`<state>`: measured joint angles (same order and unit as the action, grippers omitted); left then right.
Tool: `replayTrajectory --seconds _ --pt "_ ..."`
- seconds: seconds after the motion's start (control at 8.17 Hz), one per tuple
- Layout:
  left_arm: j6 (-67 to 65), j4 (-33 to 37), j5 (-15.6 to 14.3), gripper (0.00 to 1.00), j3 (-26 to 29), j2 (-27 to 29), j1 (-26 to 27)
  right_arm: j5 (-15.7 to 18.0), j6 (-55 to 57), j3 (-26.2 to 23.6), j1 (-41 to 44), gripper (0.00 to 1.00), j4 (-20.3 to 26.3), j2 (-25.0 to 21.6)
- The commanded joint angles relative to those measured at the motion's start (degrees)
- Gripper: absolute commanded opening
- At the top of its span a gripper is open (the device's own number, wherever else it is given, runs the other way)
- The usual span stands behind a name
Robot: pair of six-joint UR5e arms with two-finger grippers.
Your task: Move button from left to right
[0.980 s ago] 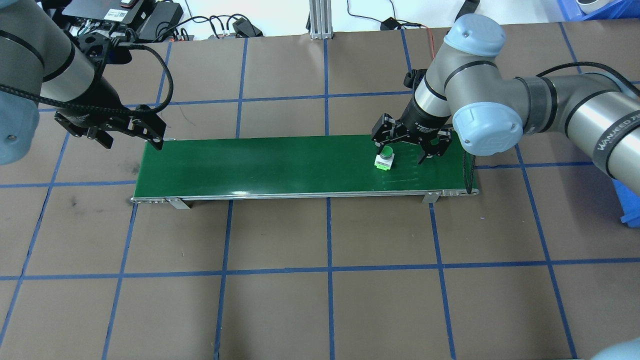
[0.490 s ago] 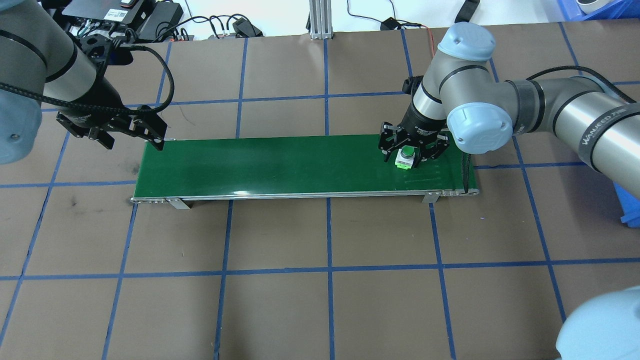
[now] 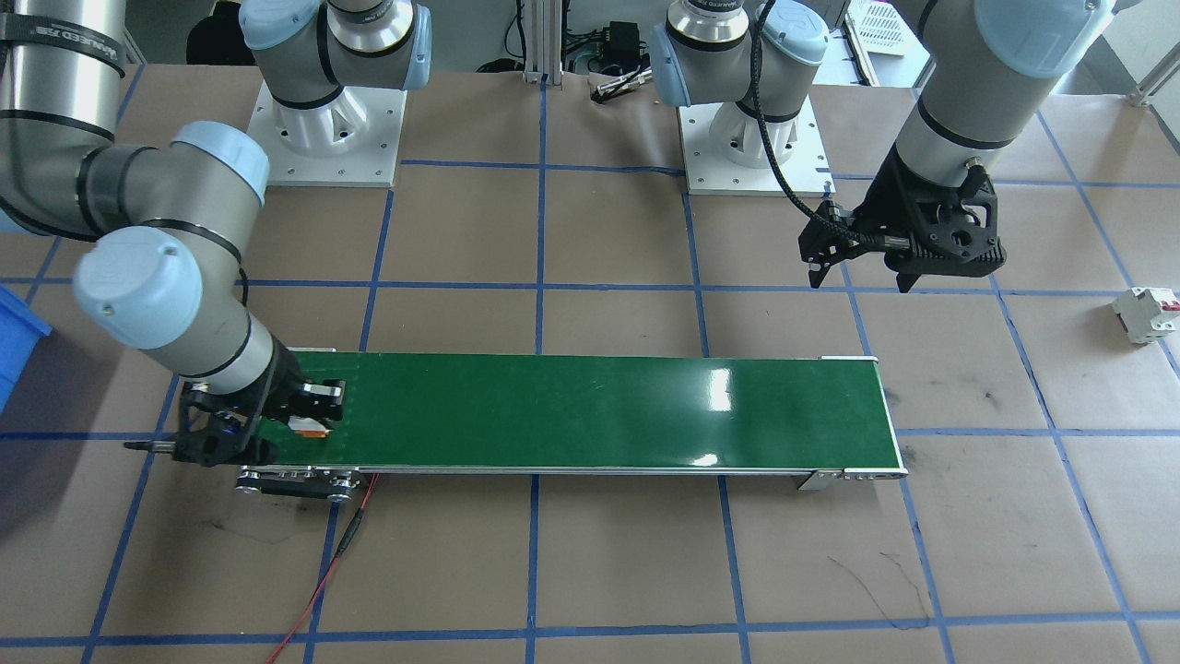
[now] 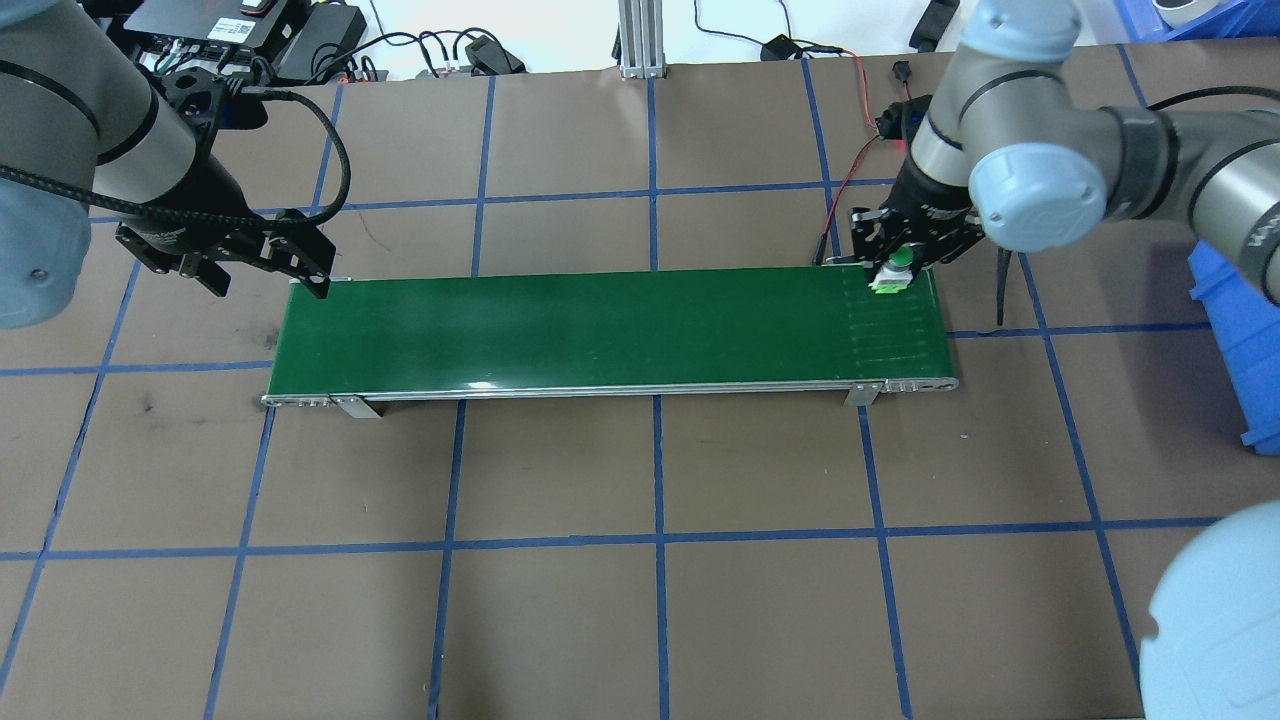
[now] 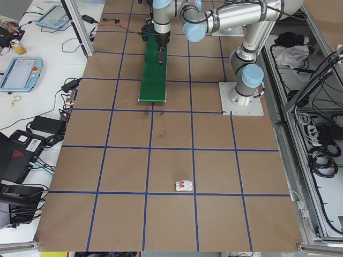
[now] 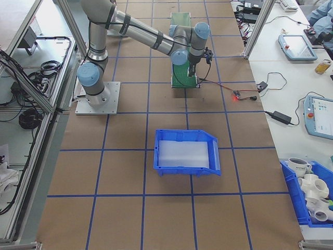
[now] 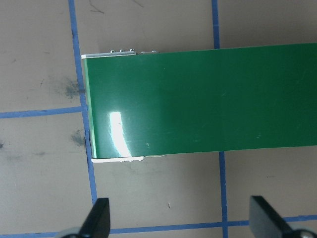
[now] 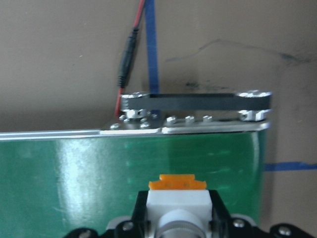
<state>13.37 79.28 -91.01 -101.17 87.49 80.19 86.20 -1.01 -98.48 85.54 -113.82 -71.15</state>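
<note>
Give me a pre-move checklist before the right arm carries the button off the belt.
1. Button held: ok. The right end effector is shut on the button; the right wrist view shows its white body between the fingers.
2. Button clear of the green belt: cannot tell. It is over the belt's right end, but no view shows a gap underneath.
3. Red wire beside the right arm: not ok. It runs close to the end effector and might snag.
4. Left end effector out of the way: ok. It is open and hovers at the belt's far left end.
5. Blue bin as a drop spot: ok. It looks empty.
</note>
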Motion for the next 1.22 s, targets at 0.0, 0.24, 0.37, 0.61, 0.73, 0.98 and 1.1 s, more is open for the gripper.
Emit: replayTrajectory --seconds 0.0,0.24,0.37,0.61,0.73,0.98,1.1 --pt "0.25 -0.18 0.13 1.0 -0.78 0.05 -0.03 7.28 -17.82 6.87 -10.26 0.0 7.61 -2.23" --pt "0.25 -0.27 0.13 1.0 -1.31 -0.03 0.06 8.37 -34.85 7.59 -21.15 0.0 8.61 -4.26" --pt "0.42 -0.27 0.13 1.0 -1.22 -0.04 -0.03 8.2 -42.24 7.68 -27.12 0.0 8.88 -5.31" --pt "0.51 -0.27 -0.05 1.0 -1.05 -0.56 -0.03 8.11 -60.16 7.77 -37.68 0.0 8.0 -6.11" --pt "0.43 0.95 -0.14 1.0 -0.7 -1.0 0.06 8.19 -67.21 7.6 -41.38 0.0 4.0 -5.24" --pt "-0.19 3.16 0.04 1.0 -0.52 -0.57 0.67 6.27 -77.54 7.51 -46.14 0.0 -5.84 1.15" --pt "-0.19 2.81 0.13 1.0 -0.52 -0.13 0.67 4.26 -78.0 6.9 -46.6 0.0 -7.8 3.88"
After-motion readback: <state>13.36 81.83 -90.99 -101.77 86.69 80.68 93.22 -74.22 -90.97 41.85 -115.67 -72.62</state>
